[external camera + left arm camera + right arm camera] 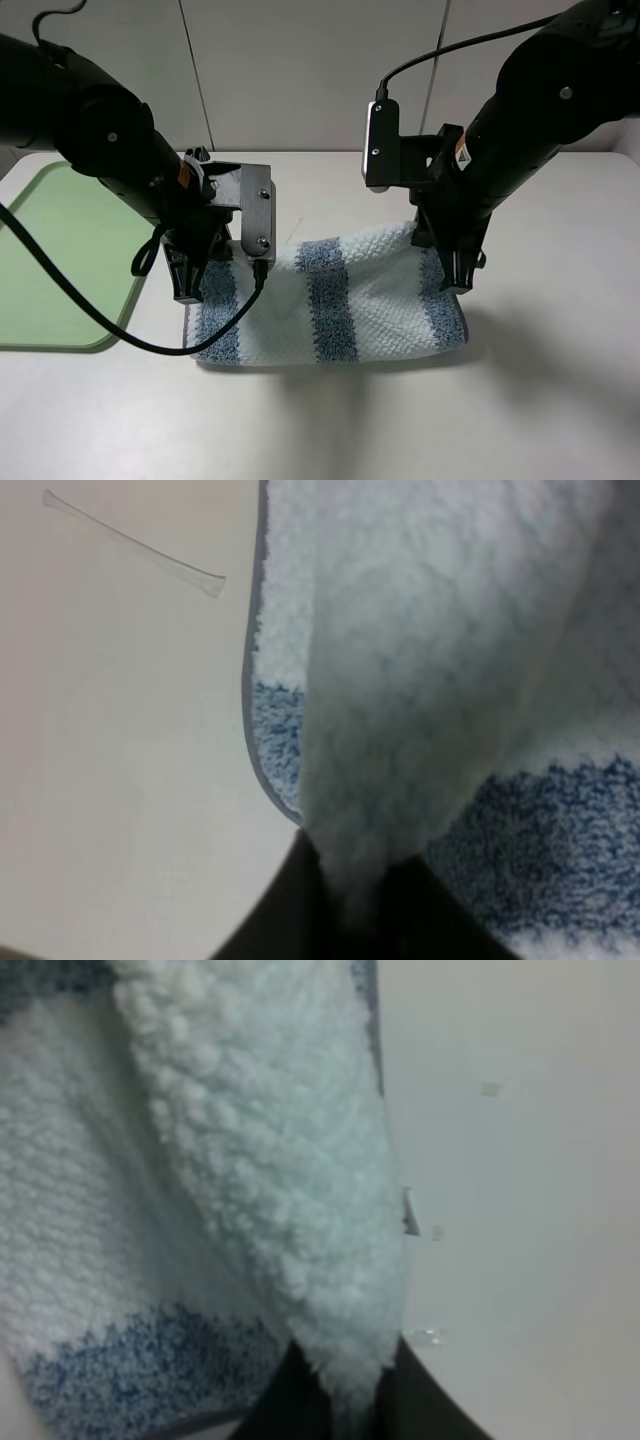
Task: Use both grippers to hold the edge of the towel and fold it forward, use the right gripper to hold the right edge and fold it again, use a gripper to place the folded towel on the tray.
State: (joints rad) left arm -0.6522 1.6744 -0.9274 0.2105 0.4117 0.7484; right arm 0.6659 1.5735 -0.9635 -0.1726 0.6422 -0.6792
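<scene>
The striped white and blue-grey towel (330,298) lies on the white table, its near part lifted and drawn toward the far edge. My left gripper (188,290) is shut on the towel's left edge; in the left wrist view the cloth (420,680) runs down into the shut jaws and the grey hem (250,710) curves beside it. My right gripper (457,282) is shut on the towel's right edge; the right wrist view shows a fold of terry (270,1180) pinched between the jaws. The light green tray (55,260) lies at the far left.
The white table (320,420) extends in front of the towel and to the right. A thin clear plastic strip (135,548) lies on the table beside the towel's far edge. A pale panelled wall stands behind the table.
</scene>
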